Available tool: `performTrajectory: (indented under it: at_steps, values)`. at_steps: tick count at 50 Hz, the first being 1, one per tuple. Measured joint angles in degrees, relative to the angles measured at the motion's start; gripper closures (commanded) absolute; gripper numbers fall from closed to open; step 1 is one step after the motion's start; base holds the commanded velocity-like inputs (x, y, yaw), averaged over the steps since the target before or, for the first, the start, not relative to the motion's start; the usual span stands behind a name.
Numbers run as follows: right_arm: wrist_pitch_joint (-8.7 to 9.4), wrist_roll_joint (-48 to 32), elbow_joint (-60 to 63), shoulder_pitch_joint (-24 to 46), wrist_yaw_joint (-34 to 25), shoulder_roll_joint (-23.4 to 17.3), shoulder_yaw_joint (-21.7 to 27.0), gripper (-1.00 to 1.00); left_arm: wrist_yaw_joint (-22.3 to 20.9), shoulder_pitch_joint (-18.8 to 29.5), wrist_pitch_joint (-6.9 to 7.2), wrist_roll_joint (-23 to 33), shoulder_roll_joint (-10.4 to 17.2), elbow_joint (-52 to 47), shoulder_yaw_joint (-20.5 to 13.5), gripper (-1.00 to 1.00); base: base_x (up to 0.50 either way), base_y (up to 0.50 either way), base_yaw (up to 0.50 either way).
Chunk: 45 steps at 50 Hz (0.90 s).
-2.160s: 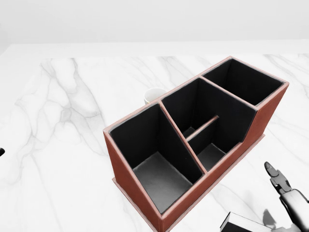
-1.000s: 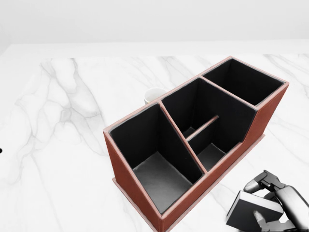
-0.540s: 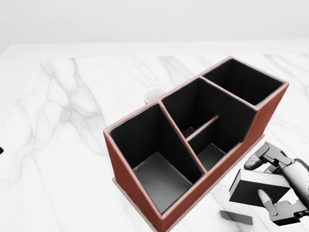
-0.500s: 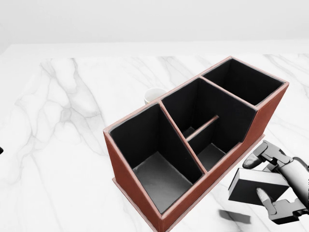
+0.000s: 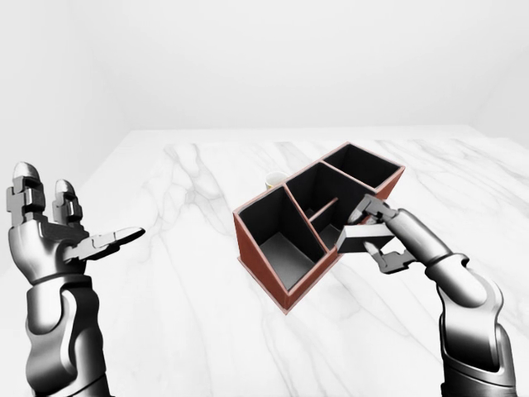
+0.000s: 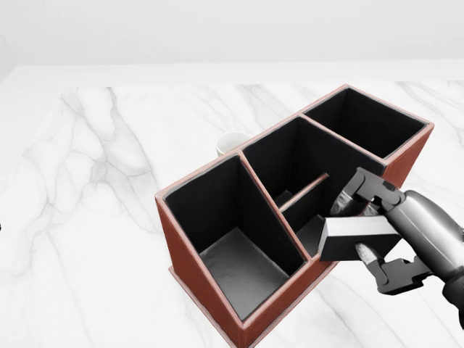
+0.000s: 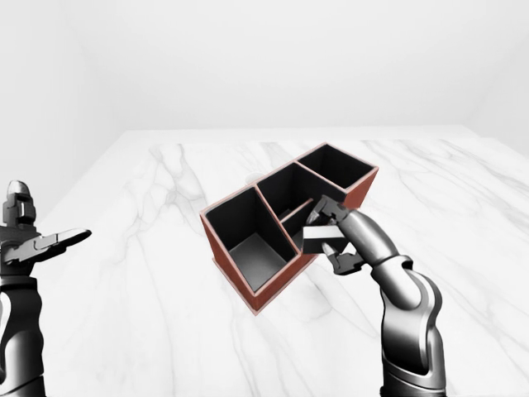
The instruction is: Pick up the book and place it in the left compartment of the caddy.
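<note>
The red-brown caddy (image 6: 196, 176) with black insides lies at a slant on the white marble table (image 6: 94, 217). Its left compartment (image 6: 243, 261) holds nothing. My right hand (image 6: 355, 227) is shut on the small black book (image 6: 359, 239), whose white page edge shows. It holds the book in the air at the caddy's lower-right wall, beside the divided middle compartment (image 6: 312, 228) and to the right of the left one. Far to the left, my left hand (image 5: 70, 240) is raised and open, holding nothing.
A white cup (image 6: 232, 141) stands just past the caddy's upper-left wall. The caddy's right compartment (image 6: 366, 119) also holds nothing. The marble top spreads wide to the left of the caddy and ends at a pale wall at the top of the views.
My right hand closed round the book at the bottom right of the head view. It has lifted the book up and left to the caddy's lower-right wall. The caddy has not moved.
</note>
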<state>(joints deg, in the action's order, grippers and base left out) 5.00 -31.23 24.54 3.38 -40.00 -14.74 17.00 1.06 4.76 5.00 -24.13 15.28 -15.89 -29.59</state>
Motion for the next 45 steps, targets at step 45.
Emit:
performTrajectory:
  at_steps: [45]
  values:
    - [0.0,-3.3,-11.1,14.3,0.0,2.6,-12.9,1.0,-0.3,-0.5,0.0,0.1,-0.3,-0.3,-0.4,-1.0,0.0,0.0,0.0]
